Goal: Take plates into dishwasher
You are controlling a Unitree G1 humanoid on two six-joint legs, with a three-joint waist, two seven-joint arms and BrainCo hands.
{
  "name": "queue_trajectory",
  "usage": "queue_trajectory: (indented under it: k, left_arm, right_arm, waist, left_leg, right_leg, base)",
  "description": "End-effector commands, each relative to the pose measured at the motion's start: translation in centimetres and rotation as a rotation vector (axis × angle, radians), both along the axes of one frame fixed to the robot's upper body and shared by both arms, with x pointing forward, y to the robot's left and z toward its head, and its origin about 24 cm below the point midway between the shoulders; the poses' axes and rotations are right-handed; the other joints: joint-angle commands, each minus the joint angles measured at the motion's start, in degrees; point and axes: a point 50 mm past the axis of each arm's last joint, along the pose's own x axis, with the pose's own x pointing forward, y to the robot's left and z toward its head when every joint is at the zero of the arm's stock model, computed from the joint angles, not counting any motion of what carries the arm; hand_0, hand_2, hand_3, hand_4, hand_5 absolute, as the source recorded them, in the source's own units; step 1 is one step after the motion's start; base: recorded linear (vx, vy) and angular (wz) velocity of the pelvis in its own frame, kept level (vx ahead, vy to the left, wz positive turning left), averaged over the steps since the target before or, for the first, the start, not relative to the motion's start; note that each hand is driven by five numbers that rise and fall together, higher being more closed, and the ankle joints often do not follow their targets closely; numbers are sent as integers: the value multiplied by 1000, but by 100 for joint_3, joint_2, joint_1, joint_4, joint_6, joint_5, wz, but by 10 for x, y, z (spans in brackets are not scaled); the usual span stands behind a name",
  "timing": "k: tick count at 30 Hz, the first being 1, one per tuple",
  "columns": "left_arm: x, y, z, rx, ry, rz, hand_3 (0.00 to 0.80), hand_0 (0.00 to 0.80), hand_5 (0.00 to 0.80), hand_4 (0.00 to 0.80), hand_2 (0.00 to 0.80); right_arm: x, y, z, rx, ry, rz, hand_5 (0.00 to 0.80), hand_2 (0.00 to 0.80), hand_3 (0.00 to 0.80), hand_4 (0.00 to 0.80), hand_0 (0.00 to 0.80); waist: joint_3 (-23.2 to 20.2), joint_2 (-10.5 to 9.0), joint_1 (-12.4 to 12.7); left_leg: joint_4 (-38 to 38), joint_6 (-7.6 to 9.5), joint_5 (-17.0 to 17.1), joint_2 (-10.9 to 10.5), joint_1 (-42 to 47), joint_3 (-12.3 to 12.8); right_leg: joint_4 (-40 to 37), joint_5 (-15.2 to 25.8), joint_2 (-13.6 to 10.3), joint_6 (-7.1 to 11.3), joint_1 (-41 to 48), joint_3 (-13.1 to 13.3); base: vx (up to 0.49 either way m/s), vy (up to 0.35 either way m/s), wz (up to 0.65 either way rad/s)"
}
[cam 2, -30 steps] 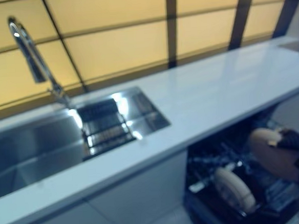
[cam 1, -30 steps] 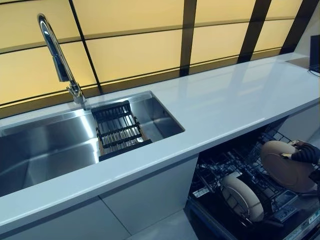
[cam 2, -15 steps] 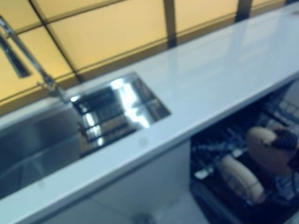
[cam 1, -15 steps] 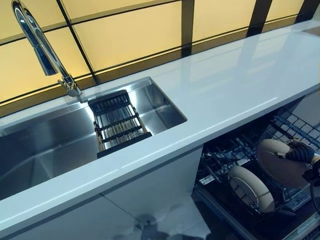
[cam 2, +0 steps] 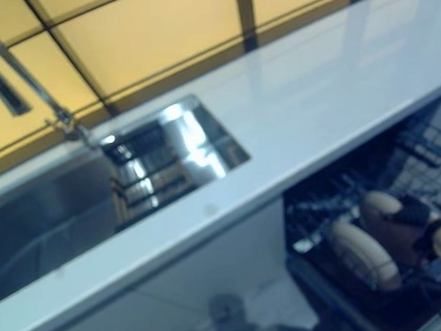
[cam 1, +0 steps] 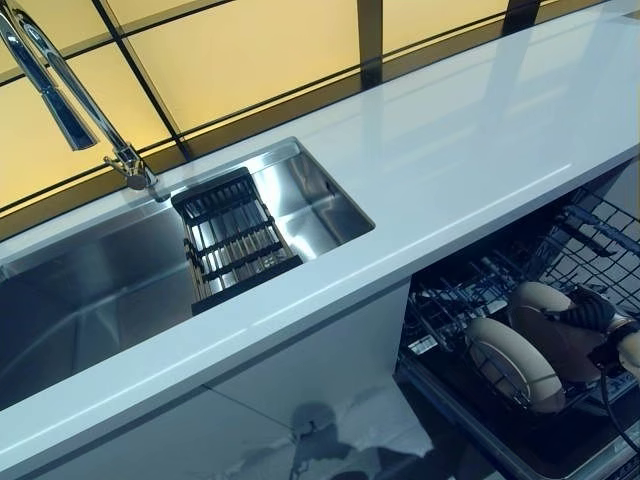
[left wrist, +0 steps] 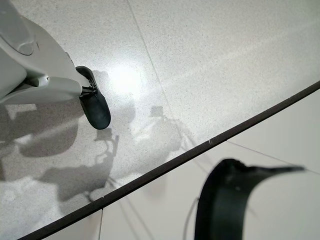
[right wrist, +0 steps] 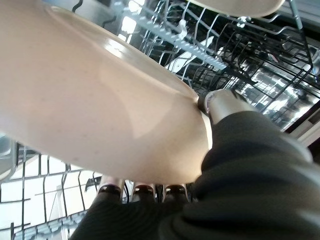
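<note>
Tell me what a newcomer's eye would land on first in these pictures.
First, the robot's right hand gripping a round beige plate in the black wire dishwasher rack, below the long white countertop. A second beige plate stands upright in the rack beside it. Left of them, the stainless steel sink holds a dark slatted drain rack under a tall chrome faucet.

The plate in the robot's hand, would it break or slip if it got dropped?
Probably yes. The plate looks like stiff glazed ceramic, so it would likely chip on the wire rack. Its shiny surface looks slippery, and the right hand grips only its rim. On edge, it might roll.
</note>
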Motion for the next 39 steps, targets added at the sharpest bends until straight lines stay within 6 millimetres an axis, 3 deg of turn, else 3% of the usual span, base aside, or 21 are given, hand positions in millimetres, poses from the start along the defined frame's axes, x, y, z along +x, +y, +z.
queue_trajectory:
  k: [1, 11, 19, 33, 34, 35, 36, 37, 39]
  left_arm:
    - [17, -2, 6, -13, -45, -2, 0, 0, 0, 0, 0]
    - [26, -9, 12, -66, -111, 7, 0, 0, 0, 0, 0]
    - [26, -13, 13, -83, -146, -16, 0, 0, 0, 0, 0]
    - [29, -12, 16, -88, -161, -19, 0, 0, 0, 0, 0]
    - [29, -11, 16, -85, -161, -19, 0, 0, 0, 0, 0]
    - [28, -10, 16, -82, -161, -19, 0, 0, 0, 0, 0]
    - [28, -10, 16, -80, -160, -20, 0, 0, 0, 0, 0]
    - [28, -10, 16, -78, -159, -21, 0, 0, 0, 0, 0]
    - [28, -9, 16, -77, -157, -22, 0, 0, 0, 0, 0]
  right_arm:
    - [16, 18, 30, -130, -114, 61, 800, 800, 800, 800, 800]
    - [21, 18, 30, -243, -115, 39, 800, 800, 800, 800, 800]
    - [24, 15, 17, -331, -71, 5, 800, 800, 800, 800, 800]
    - [24, 11, 2, -335, 14, -26, 800, 800, 800, 800, 800]
    - [24, 10, 0, -323, 29, -28, 759, 759, 759, 759, 759]
    - [24, 10, -1, -321, 37, -30, 656, 656, 656, 656, 656]
    - [23, 10, -1, -322, 38, -34, 380, 380, 380, 380, 380]
    - [22, 9, -2, -312, 37, -40, 0, 0, 0, 0, 0]
    - [21, 9, -3, -307, 36, -47, 0, 0, 0, 0, 0]
  waist:
    - [-63, -315, -44]
    - [134, -136, 16]
    - [255, 78, 89]
    - [269, 54, 156]
    - [261, 38, 160]
    - [258, 22, 164]
    - [249, 8, 161]
    - [240, -6, 160]
    - [225, -42, 157]
  left_leg:
    - [-21, 13, -211, -134, 83, 194]
    - [-21, 7, -182, -186, -35, 155]
    - [-21, -9, -142, -237, -135, 88]
    - [-21, 2, -135, -236, -159, 55]
    - [-21, 2, -136, -234, -156, 57]
    - [-21, 6, -138, -234, -151, 55]
    - [-21, 5, -138, -229, -145, 59]
    - [-21, 6, -137, -226, -139, 58]
    - [-21, 12, -148, -218, -110, 59]
  right_leg:
    - [323, -180, 55, -3, -297, 40]
    - [394, -177, 5, -14, -462, 24]
    - [385, -164, -30, -25, -546, -8]
    - [396, -141, -39, -4, -560, -67]
    - [394, -139, -37, -7, -555, -71]
    - [401, -141, -30, -10, -552, -70]
    - [408, -141, -28, -9, -551, -72]
    - [408, -138, -23, -9, -545, -68]
    - [422, -148, -13, -9, -522, -67]
  base:
    - [0, 0, 0]
    - [-29, -3, 0]
    - [0, 0, 0]
    - [0, 0, 0]
    - [0, 0, 0]
    - [0, 0, 0]
    - [15, -14, 3]
    - [21, -14, 4]
    - [29, -15, 5]
